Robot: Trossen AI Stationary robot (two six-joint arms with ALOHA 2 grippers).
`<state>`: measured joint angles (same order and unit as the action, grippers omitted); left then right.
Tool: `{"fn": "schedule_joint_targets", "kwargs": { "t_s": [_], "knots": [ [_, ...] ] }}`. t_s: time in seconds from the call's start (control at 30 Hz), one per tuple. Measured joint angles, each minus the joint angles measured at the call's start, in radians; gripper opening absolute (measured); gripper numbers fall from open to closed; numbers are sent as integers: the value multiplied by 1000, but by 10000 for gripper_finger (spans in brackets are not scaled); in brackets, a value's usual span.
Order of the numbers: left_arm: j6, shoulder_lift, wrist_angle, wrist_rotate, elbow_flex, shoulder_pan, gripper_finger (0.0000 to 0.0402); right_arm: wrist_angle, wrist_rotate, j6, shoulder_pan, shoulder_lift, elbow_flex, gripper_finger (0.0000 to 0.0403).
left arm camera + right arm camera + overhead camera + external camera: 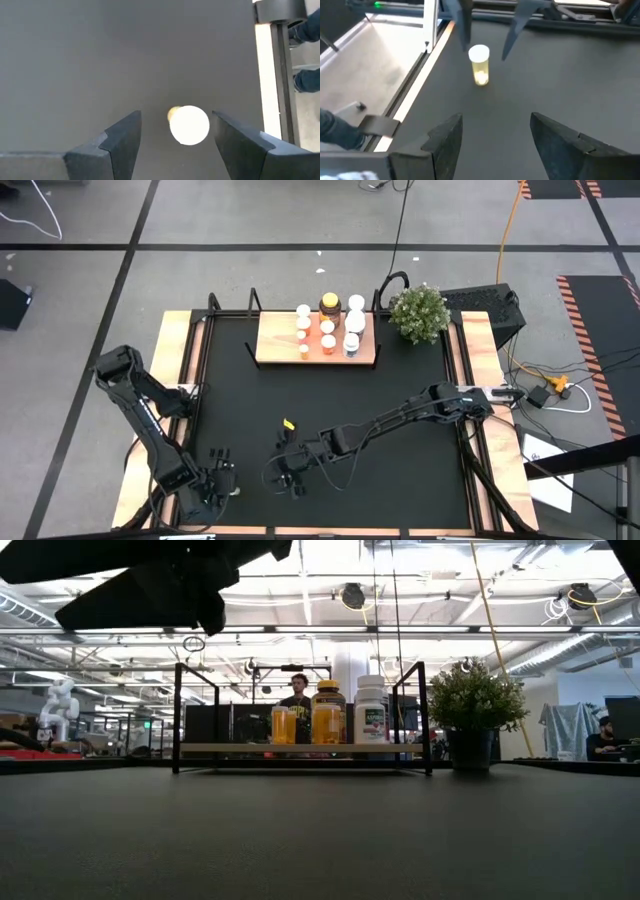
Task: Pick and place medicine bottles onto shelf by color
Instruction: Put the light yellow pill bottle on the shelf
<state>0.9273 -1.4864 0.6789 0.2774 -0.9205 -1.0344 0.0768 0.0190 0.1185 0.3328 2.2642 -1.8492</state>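
The shelf (268,352) stood at the far edge of the black mat (240,420), with the potted plant (419,312) just beside its right end. On the shelf, the medicine bottles (328,330) were grouped toward the plant end: white ones nearest the plant, orange ones with white caps next to them, and the yellow-lidded jar (329,304) at the back.

One orange bottle (188,124) stood upright on the mat, well apart from the shelf, near the mat's front left corner. The left gripper (222,477) hung directly above that bottle, jaws released and spread to either side of its white cap, not touching it.

The right gripper (291,470) hovered over the mat, nearer the front edge than the shelf, just beside the left gripper, jaws released and grasping nothing.
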Motion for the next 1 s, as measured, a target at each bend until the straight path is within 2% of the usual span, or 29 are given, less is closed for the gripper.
{"fn": "schedule_joint_targets", "kwargs": {
  "t_s": [0.27, 0.43, 0.63, 0.77, 1.0],
  "knots": [
    [-65, -1, -1, -49, 2, 1, 241, 11, 7, -7, 6, 0, 0, 228],
    [-115, -1, 0, -48, 2, 1, 236, 8, 56, -7, -6, 0, 0, 228],
    [-140, 0, -2, -44, 22, 3, 179, 6, 65, 12, -25, 0, 0, 228],
    [-160, 0, -65, -48, 50, 3, 144, 5, 64, 26, -34, 0, 0, 228],
    [-167, 1, -91, -41, 65, 7, 129, 8, 63, 46, -39, 0, 0, 228]
  ]
}}
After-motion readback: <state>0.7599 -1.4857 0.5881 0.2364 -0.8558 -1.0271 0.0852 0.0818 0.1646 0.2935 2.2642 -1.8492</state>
